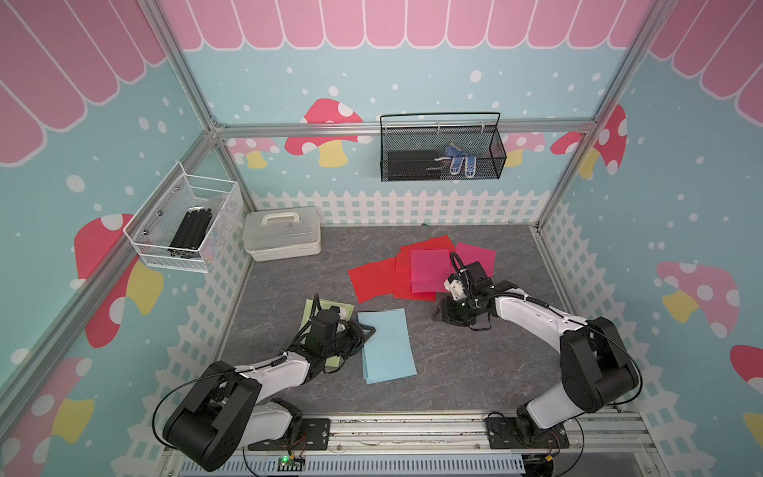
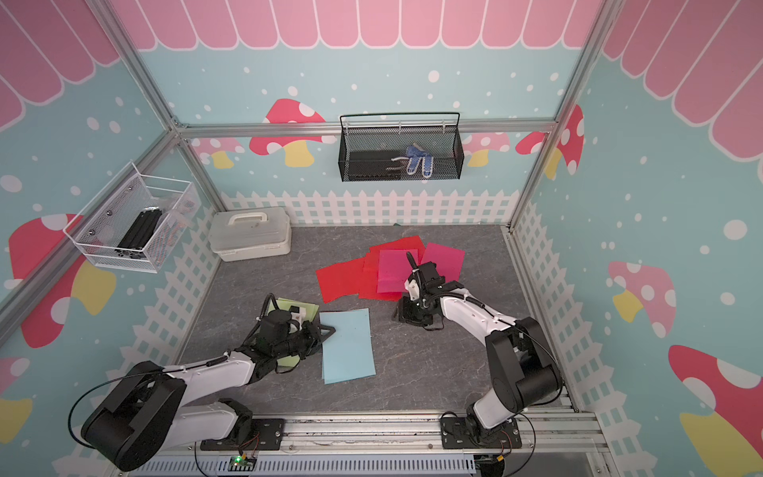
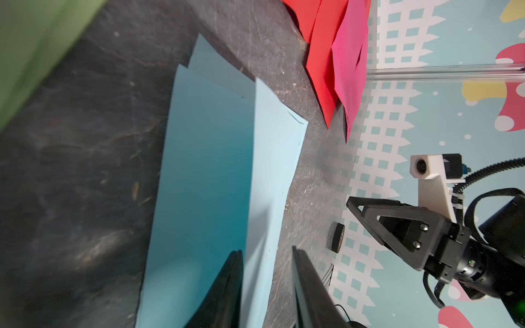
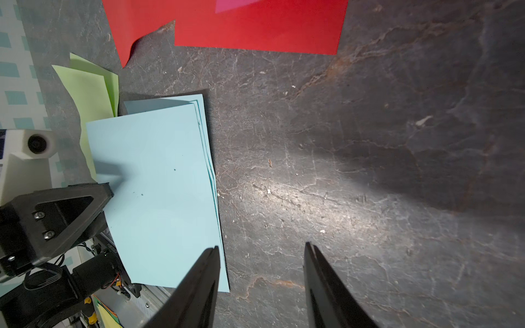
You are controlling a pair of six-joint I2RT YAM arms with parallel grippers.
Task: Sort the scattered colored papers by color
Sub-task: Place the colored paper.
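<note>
Black tapered left fingers [image 3: 224,289] and right fingers [image 4: 199,289] stand apart; thin light-blue sheets [image 4: 159,184] lie stacked on veined grey tabletop [image 4: 341,170].

There are two magenta papers [image 1: 429,270], three red papers [image 1: 371,281], two green papers [image 4: 85,91] and at least three blue papers [image 4: 159,176].

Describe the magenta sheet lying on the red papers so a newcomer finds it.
On the grey table, right of the white lidded box, red papers fan out near the back fence. The magenta sheet lies on top of that fan, beside the right arm's wrist. Unlike the other magenta sheet, farther right and partly hidden by the arm, it shows red on three sides.
</note>
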